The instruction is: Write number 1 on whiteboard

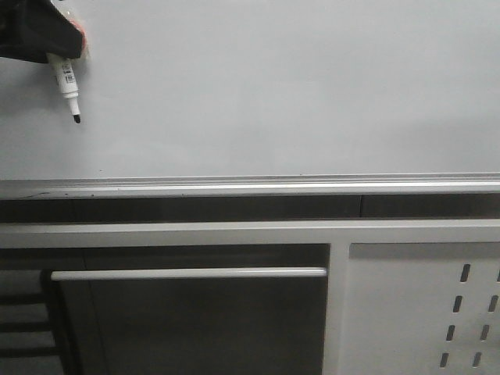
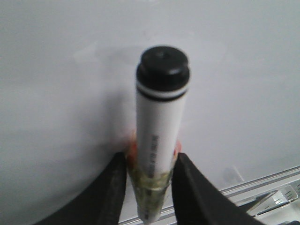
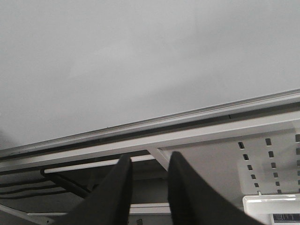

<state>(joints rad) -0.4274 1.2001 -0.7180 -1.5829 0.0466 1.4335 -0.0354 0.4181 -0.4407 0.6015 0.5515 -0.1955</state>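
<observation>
The whiteboard [image 1: 273,86] is pale grey and glossy, with a silver rail [image 1: 250,186] along its lower edge. No number 1 stroke shows on it in any view. My left gripper [image 1: 62,43] is at the board's upper left, shut on a white marker [image 1: 67,80] whose black tip [image 1: 76,119] points down at the board. In the left wrist view the marker [image 2: 159,126] sits between the fingers [image 2: 110,187] of the left gripper [image 2: 149,164], black rear cap towards the camera. My right gripper [image 3: 149,161] is empty with its jaws apart, below the board [image 3: 140,61].
A white perforated metal panel [image 1: 426,312] stands below the board at the right; it also shows in the right wrist view [image 3: 267,159]. A pale horizontal bar [image 1: 187,273] crosses a dark opening under the rail.
</observation>
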